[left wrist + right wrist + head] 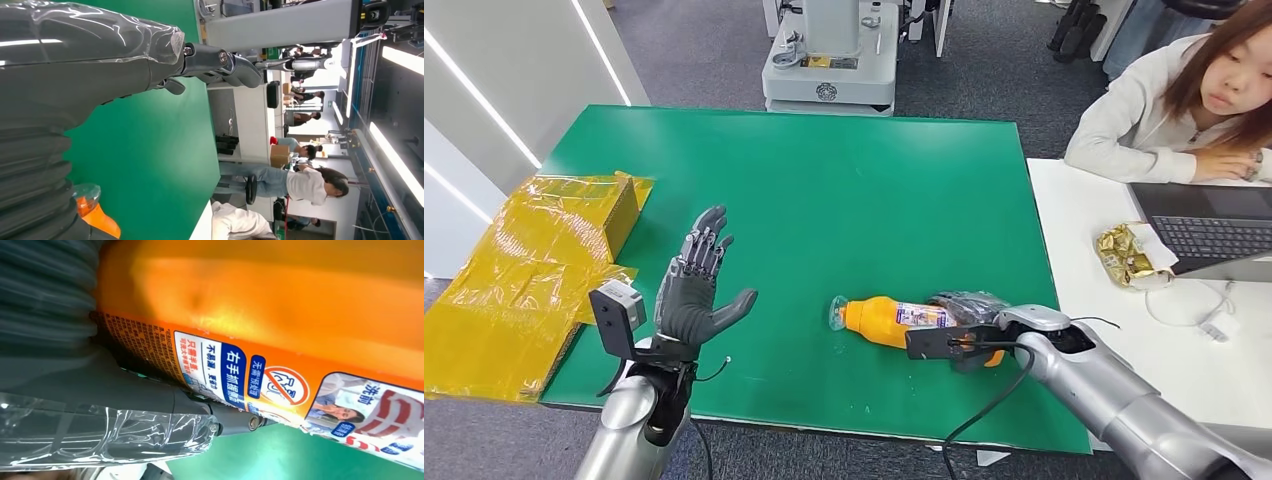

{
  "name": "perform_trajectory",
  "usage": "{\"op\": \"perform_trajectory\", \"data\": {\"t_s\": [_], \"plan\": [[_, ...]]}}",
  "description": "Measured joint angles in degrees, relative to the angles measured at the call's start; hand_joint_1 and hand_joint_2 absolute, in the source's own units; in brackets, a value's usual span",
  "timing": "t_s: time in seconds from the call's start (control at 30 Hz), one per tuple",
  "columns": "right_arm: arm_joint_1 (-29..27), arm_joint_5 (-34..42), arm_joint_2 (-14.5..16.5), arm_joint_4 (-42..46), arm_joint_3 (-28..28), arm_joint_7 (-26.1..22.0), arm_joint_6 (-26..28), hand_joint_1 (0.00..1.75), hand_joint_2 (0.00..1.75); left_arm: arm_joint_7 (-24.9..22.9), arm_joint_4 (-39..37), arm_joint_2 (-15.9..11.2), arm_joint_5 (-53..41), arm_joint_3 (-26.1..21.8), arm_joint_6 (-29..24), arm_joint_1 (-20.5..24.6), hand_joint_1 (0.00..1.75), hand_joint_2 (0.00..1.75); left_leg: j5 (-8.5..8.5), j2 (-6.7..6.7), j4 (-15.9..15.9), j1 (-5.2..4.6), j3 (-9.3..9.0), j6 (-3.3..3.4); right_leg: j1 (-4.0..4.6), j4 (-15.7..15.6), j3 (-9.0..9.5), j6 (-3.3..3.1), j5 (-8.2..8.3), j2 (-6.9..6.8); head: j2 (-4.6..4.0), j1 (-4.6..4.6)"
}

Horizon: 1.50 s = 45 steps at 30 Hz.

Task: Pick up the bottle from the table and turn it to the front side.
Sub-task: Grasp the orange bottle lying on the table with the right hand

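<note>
Because the bottle [892,321] lies on its side on the green counter [824,190], at about five o'clock from its centre with the clear cap toward nine o'clock, it is judged a light, smooth plastic body that could roll or slip. The right hand [969,310] is wrapped around its lower body by the label, which is judged a sound hold. The left hand [696,285] is held spread and empty at about eight o'clock.
</note>
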<state>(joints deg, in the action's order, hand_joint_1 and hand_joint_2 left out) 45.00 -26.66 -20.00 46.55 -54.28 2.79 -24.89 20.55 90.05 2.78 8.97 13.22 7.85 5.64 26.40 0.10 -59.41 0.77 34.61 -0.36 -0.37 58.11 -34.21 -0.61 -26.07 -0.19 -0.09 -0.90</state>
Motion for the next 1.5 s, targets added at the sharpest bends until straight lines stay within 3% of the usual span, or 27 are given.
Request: {"op": "perform_trajectory", "data": {"t_s": [0.07,0.1,0.27,0.47,0.67,0.97,1.13,1.33,1.5], "plan": [[-0.73,-0.70,-0.02,0.60,0.76,0.04,0.67,1.36,1.75,0.00,0.01,0.01,-0.09,0.00,0.03,-0.19,0.00,1.75,0.00,0.00,0.00,0.00,-0.01,0.00,0.00,0.00,0.01,0.00,0.00,0.00,0.00,0.00],[-1.05,-1.02,-0.02,0.86,1.14,0.06,0.90,1.50,1.75,-0.01,0.02,0.01,-0.19,0.00,0.05,-0.31,0.00,1.75,0.00,0.00,0.00,0.00,-0.01,0.00,0.00,0.00,0.02,0.00,0.00,0.00,0.00,0.00],[-2.50,-2.69,-0.01,1.77,2.96,-0.30,2.28,1.51,1.75,-0.01,0.02,0.02,-0.87,-0.01,0.30,-1.03,0.00,1.75,0.00,0.01,0.01,0.00,-0.05,0.00,0.00,0.00,0.06,0.00,0.00,0.00,0.00,-0.01],[-4.20,-3.36,0.00,2.80,5.08,-1.60,4.42,1.68,1.75,0.74,0.02,-0.01,-1.51,-0.01,0.37,-2.61,0.00,1.75,0.00,-0.02,0.01,0.00,-0.05,0.00,0.00,0.00,0.06,0.00,0.00,-0.01,0.00,0.00],[-7.00,-2.57,-0.25,4.79,7.98,-3.14,7.22,1.73,1.75,1.80,0.14,-0.07,-2.24,-0.01,0.42,-4.44,0.00,1.75,0.01,-0.02,0.01,0.00,-0.04,0.00,0.00,-0.01,0.05,0.00,-0.01,-0.01,0.00,0.00],[-12.90,1.13,-1.46,9.52,13.95,-6.21,9.90,1.75,1.75,2.72,0.22,-0.17,-2.54,0.00,0.48,-5.33,0.00,1.75,0.01,-0.02,0.01,0.00,-0.01,0.01,0.00,-0.01,0.04,0.00,-0.01,-0.02,0.00,-0.01],[-15.41,7.07,-2.16,10.99,17.22,-10.27,11.38,1.75,1.75,2.75,0.37,-0.17,-2.52,0.03,-0.04,-5.35,0.00,1.75,0.01,-0.04,0.00,0.00,0.00,0.01,0.00,-0.01,0.02,0.00,-0.01,-0.04,0.00,0.00],[-25.24,15.57,-2.78,17.91,25.68,-14.52,18.49,1.75,1.75,3.28,0.27,-0.17,-2.48,0.20,-0.24,-5.23,0.00,1.75,0.06,-0.25,0.01,0.00,0.12,0.03,0.00,-0.04,-0.03,0.09,-0.12,-0.24,0.00,0.00],[-34.18,17.09,-2.63,25.87,32.72,-15.72,23.39,1.74,1.75,3.54,-0.49,-0.17,-2.38,1.09,0.10,-3.22,0.00,1.75,0.11,-0.25,0.02,0.00,0.21,0.07,0.00,-0.03,-0.07,0.12,-0.15,-0.26,0.00,0.00]]}}
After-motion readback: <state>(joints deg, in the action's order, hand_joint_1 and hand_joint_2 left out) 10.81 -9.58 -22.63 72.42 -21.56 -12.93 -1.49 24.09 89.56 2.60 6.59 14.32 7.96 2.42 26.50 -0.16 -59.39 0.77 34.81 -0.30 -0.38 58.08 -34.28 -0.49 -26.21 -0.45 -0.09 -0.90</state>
